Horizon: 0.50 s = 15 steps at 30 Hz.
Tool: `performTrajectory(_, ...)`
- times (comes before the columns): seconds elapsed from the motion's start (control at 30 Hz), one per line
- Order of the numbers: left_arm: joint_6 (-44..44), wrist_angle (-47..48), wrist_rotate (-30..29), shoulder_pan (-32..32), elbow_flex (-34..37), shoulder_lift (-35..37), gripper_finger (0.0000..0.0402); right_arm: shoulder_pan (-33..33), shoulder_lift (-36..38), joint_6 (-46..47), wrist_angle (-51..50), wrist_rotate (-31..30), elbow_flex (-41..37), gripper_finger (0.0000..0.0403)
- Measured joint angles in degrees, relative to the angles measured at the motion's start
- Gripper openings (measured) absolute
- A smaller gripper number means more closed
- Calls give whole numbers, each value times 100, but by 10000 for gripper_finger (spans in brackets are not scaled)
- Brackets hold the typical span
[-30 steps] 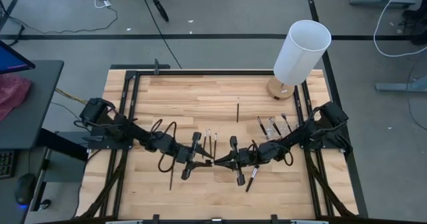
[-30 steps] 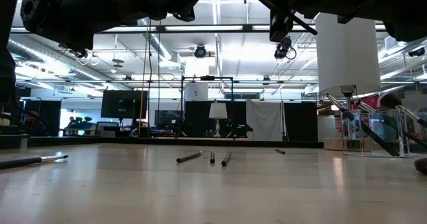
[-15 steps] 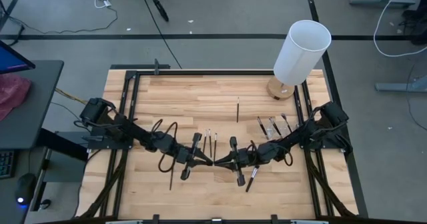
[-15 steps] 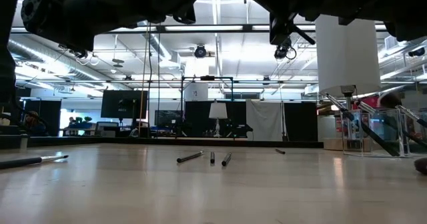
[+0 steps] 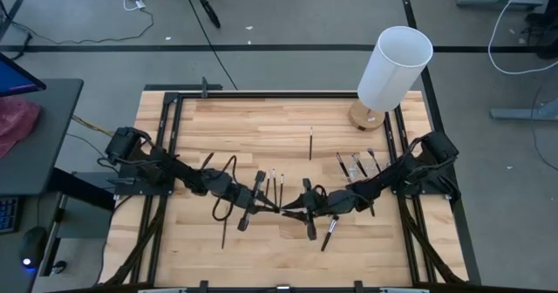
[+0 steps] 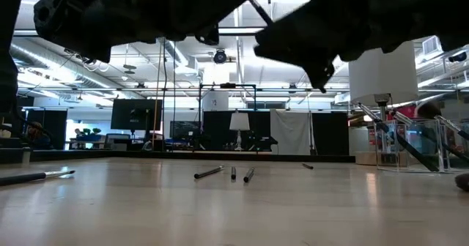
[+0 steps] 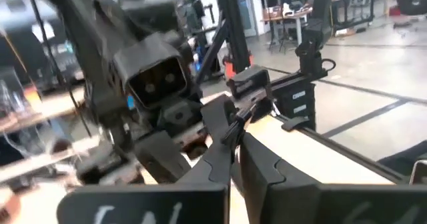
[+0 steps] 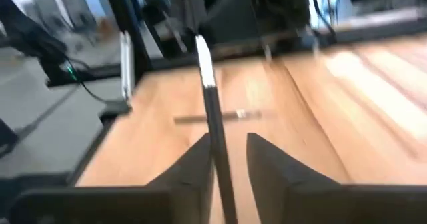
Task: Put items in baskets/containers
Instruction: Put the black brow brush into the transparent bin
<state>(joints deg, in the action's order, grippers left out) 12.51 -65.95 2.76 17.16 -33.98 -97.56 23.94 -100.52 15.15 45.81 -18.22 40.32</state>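
High view: left gripper (image 5: 272,207) and right gripper (image 5: 292,212) meet mid-table, handing over a brush (image 5: 281,209).

Left wrist: fingers pinched on its tip.

Right wrist: fingers parted, brush probably loose between.

Next: carry it to the clear holder (image 5: 357,166).

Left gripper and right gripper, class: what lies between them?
One thin dark brush, held off the table: left gripper shut on it, right gripper with fingers apart around it. Both wrist views show it best.
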Motion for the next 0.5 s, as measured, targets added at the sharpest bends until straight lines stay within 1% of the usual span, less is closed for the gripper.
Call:
performTrajectory(0.17,-1101,754,40,-283,-9,9,11,-25,801,265,-1931,-117,-4,161)
performTrajectory(0.27,-1725,1119,-210,-462,-9,9,11,28,1205,435,-2944,-490,104,186)
performTrajectory(0.37,-2110,1210,-510,-599,-7,9,11,109,1324,424,-3593,-988,293,190)
performTrajectory(0.5,-2270,1175,-739,-651,-46,11,11,139,1164,381,-3700,-1307,582,179)
